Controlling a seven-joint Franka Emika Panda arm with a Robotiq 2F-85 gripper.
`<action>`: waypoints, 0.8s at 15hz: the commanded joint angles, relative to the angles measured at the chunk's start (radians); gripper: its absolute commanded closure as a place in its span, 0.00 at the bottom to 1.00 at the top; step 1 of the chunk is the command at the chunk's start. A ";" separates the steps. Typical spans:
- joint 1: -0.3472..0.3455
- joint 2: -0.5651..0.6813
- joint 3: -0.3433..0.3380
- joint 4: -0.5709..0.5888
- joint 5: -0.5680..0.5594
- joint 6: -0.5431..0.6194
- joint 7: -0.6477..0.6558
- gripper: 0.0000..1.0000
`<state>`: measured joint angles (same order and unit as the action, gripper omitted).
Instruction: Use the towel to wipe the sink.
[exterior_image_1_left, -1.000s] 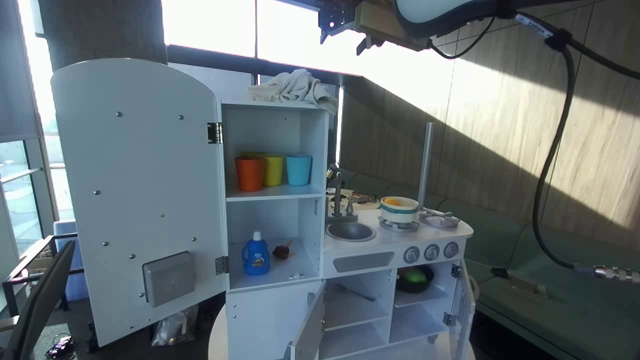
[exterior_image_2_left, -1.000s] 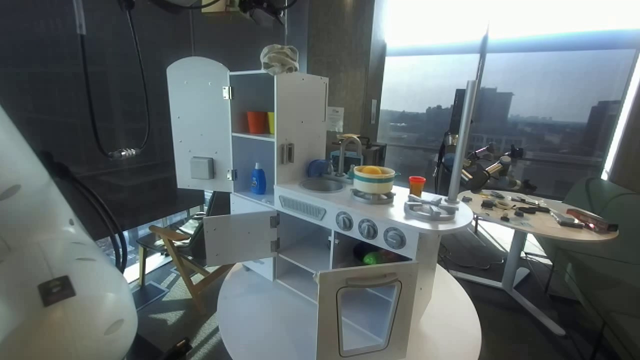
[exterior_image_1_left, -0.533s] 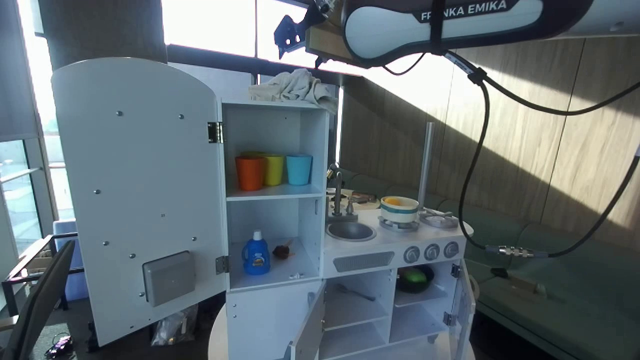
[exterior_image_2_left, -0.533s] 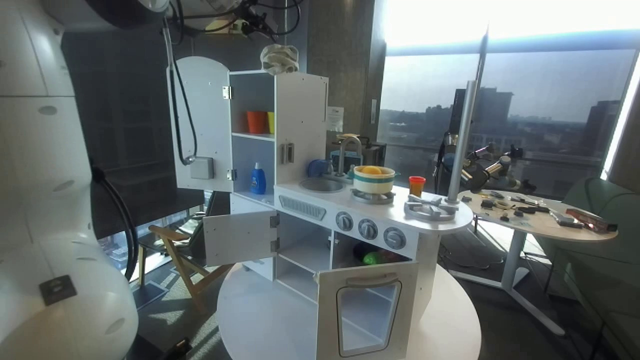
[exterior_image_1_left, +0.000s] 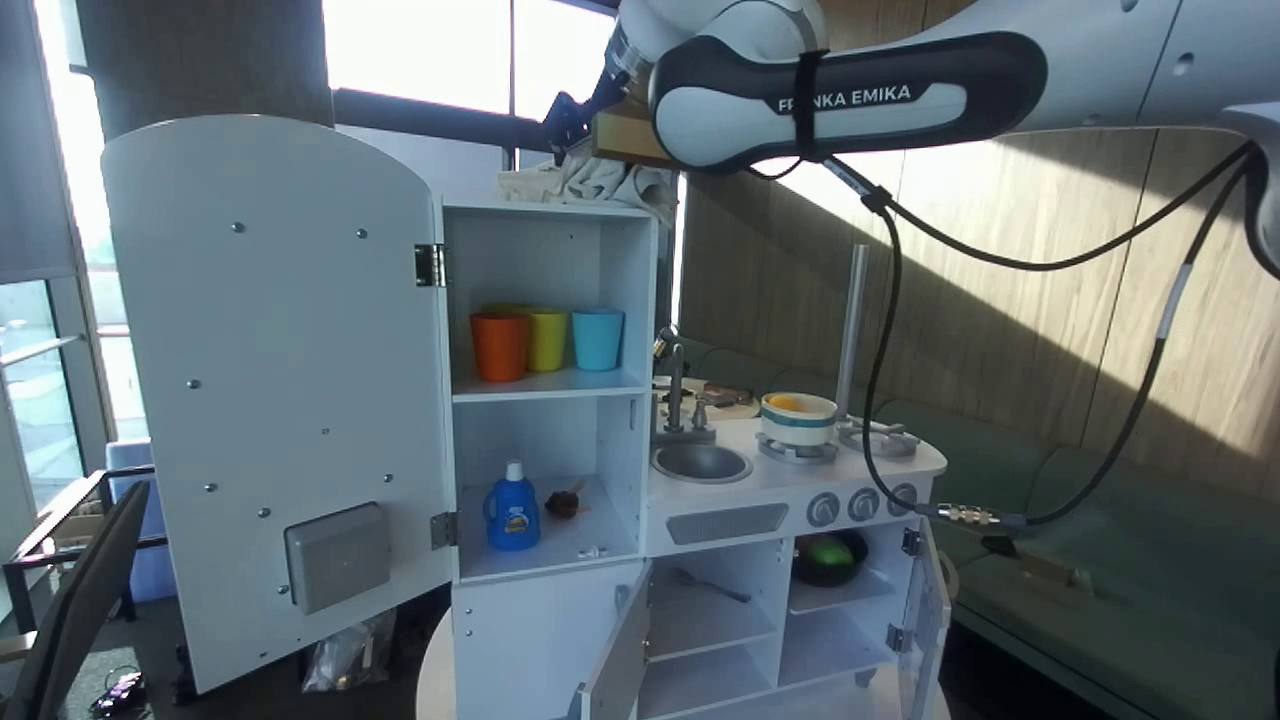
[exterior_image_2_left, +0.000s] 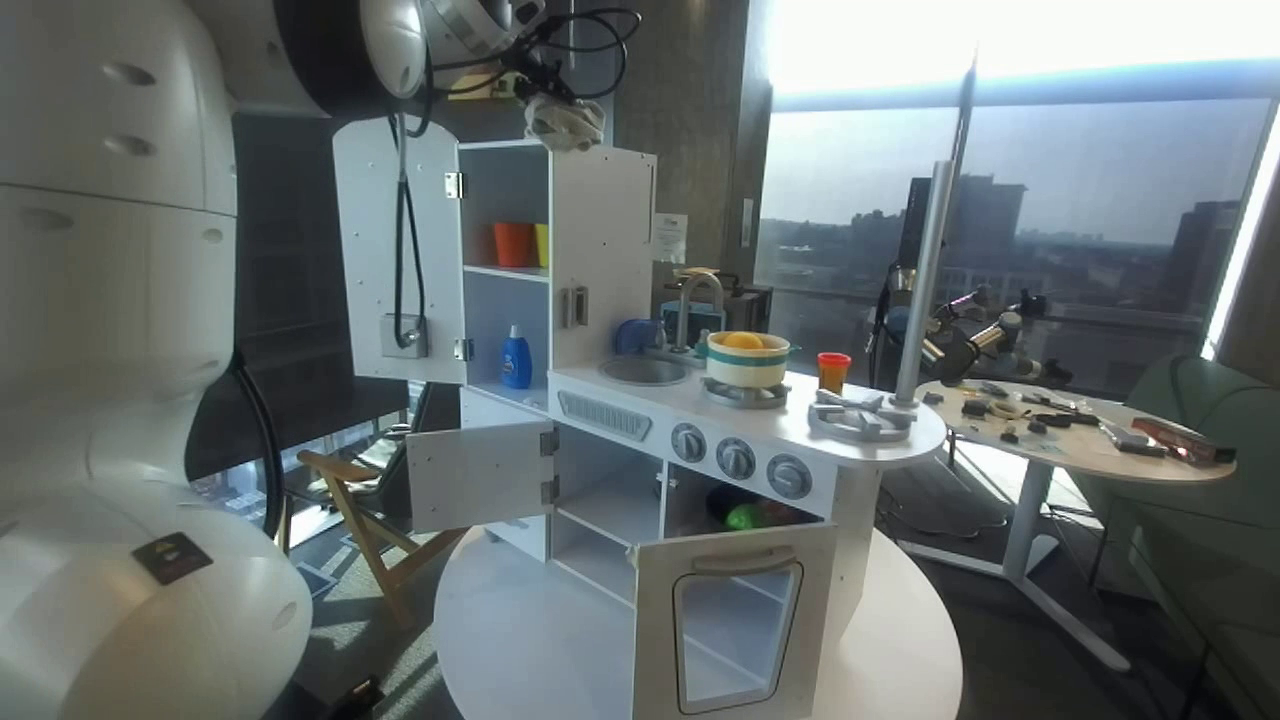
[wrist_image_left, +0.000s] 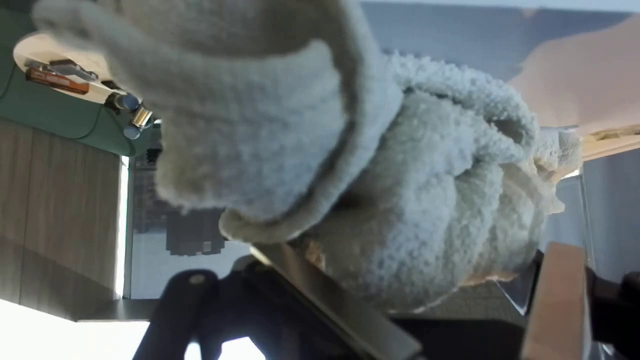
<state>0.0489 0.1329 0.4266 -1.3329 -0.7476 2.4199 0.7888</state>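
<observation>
A crumpled off-white towel lies on top of the tall white cabinet in both exterior views (exterior_image_1_left: 590, 182) (exterior_image_2_left: 566, 125). It fills much of the wrist view (wrist_image_left: 425, 200). My gripper is at the towel's top in both exterior views (exterior_image_1_left: 570, 128) (exterior_image_2_left: 545, 86). In the wrist view my gripper (wrist_image_left: 411, 249) has its two fingers wide apart, with towel folds between and beyond them. The left finger's tip is at the towel, partly covered by a fold. The small grey sink (exterior_image_1_left: 702, 462) is lower, in the counter beside the cabinet; it shows only in the exterior views.
A grey faucet (exterior_image_2_left: 684, 310) rises behind the sink. A pot (exterior_image_2_left: 748, 360) with a yellow item stands on a burner. The cabinet door (exterior_image_1_left: 280, 400) is open; cups (exterior_image_1_left: 500, 347) and a blue bottle (exterior_image_1_left: 513, 512) stand on its shelves. Lower doors (exterior_image_2_left: 735, 620) are open. A pole (exterior_image_1_left: 852, 330) stands at the counter.
The arm has come in from the upper edge and lowered to the cabinet top. The gripper now reaches the towel, which looks slightly shifted in an exterior view.
</observation>
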 joint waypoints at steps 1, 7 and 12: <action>0.047 0.045 -0.036 0.075 -0.016 -0.013 0.001 0.34; 0.046 0.005 -0.055 0.063 -0.001 -0.019 0.013 0.81; 0.019 -0.040 -0.061 0.033 0.034 -0.035 0.020 1.00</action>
<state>0.0797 0.1307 0.3729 -1.2870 -0.7315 2.3996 0.7913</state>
